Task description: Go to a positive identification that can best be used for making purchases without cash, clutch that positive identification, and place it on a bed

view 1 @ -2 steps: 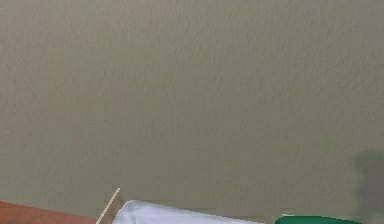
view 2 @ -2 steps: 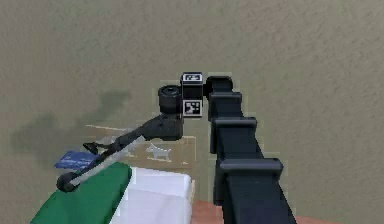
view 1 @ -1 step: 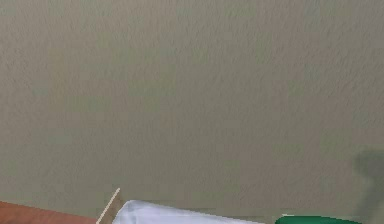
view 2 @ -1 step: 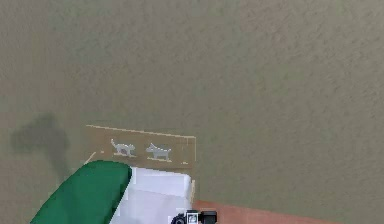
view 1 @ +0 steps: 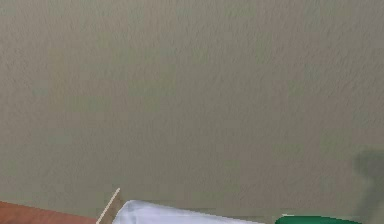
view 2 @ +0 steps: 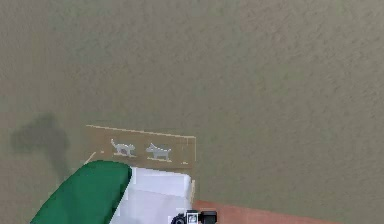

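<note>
- Tool (view 2: 180, 218) peeks in at the arm side view's bottom edge, its dark body beside two small white squares with black marks. A soft white pillow (view 2: 160, 192) lies right behind it, so I cannot tell whether it holds anything.
- Card: I cannot tell where it lies.
- Bed (view 2: 185, 142) shows a flat tan headboard (view 2: 140, 133) with two pale animal figures (view 2: 123, 148) on it.
- Green cushion (view 2: 85, 195), smooth and rounded, sits against that white pillow.
- Red-brown surface (view 2: 260, 214), flat, runs off to the right under a plain olive wall (view 2: 250, 70).
</note>
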